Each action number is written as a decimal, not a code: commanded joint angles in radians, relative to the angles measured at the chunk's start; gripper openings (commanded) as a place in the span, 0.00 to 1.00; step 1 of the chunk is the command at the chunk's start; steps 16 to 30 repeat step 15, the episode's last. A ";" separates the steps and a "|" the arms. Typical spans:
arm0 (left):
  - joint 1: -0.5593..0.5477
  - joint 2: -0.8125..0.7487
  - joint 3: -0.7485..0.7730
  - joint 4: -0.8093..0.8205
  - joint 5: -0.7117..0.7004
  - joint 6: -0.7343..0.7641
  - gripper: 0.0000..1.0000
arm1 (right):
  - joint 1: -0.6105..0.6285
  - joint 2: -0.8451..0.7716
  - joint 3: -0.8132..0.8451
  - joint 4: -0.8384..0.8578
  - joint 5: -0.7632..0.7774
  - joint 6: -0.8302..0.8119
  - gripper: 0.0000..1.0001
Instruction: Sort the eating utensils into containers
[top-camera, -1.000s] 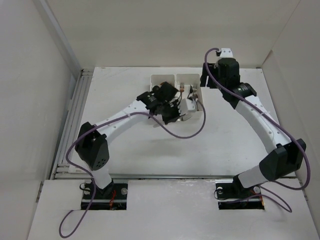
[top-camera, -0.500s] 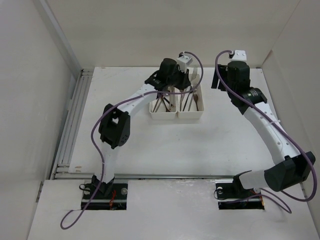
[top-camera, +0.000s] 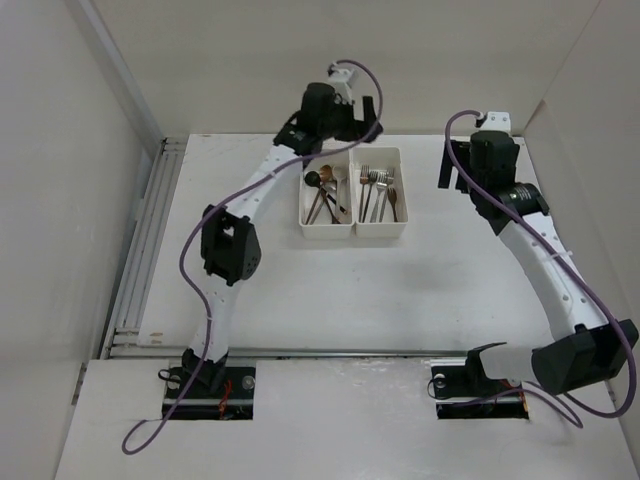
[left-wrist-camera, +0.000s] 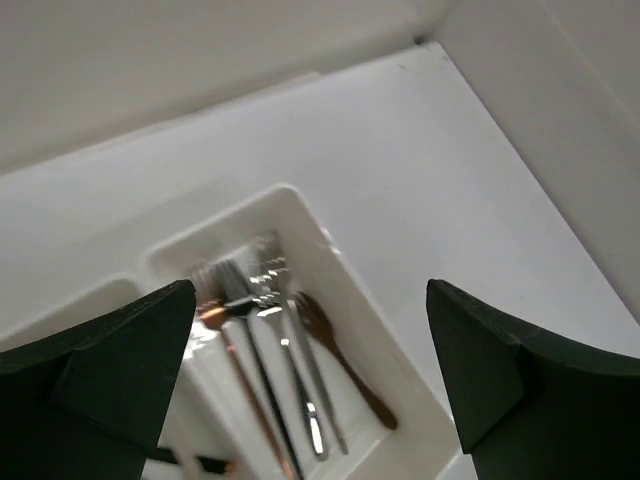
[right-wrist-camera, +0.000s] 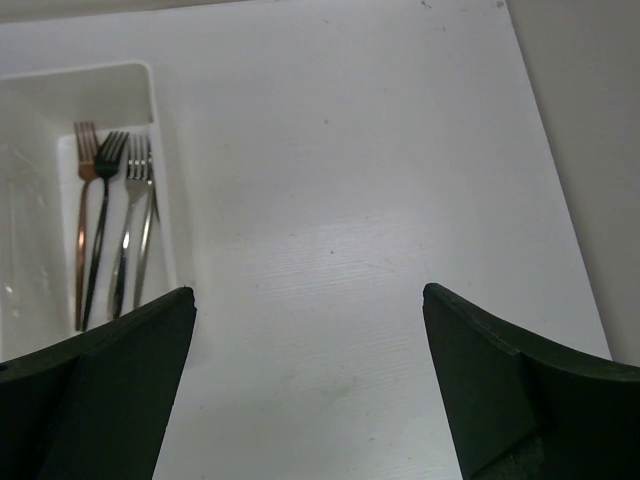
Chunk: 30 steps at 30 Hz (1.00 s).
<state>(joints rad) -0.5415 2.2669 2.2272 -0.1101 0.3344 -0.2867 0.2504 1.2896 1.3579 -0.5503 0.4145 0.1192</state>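
Two joined white containers (top-camera: 353, 232) stand at the table's middle back. The left one holds black and copper spoons (top-camera: 324, 192). The right one holds several forks (top-camera: 378, 192). My left gripper (top-camera: 337, 112) hangs raised over the containers' far end, open and empty. In the left wrist view the forks (left-wrist-camera: 285, 350) lie in their container (left-wrist-camera: 340, 262) below my open left gripper (left-wrist-camera: 310, 290). My right gripper (top-camera: 478, 165) is to the right of the containers, open and empty. The right wrist view shows the right gripper (right-wrist-camera: 307, 290) over bare table, with the forks (right-wrist-camera: 112, 225) in the container (right-wrist-camera: 160, 150) at the left.
White enclosure walls (top-camera: 90, 180) close in the left, back and right of the table. A metal rail (top-camera: 148, 240) runs along the table's left edge. Purple cables (top-camera: 250, 190) trail along both arms.
My left gripper has risen from low over the containers to their far end and gone from shut to open. My right gripper has drawn away to the right and opened wider.
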 joint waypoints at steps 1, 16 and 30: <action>0.136 -0.190 0.115 -0.143 -0.196 0.013 1.00 | -0.014 0.008 0.030 -0.060 0.078 -0.016 1.00; 0.655 -0.799 -0.655 -0.143 -0.948 0.147 1.00 | -0.014 -0.065 0.075 0.064 0.146 -0.124 1.00; 0.655 -0.799 -0.655 -0.143 -0.948 0.147 1.00 | -0.014 -0.065 0.075 0.064 0.146 -0.124 1.00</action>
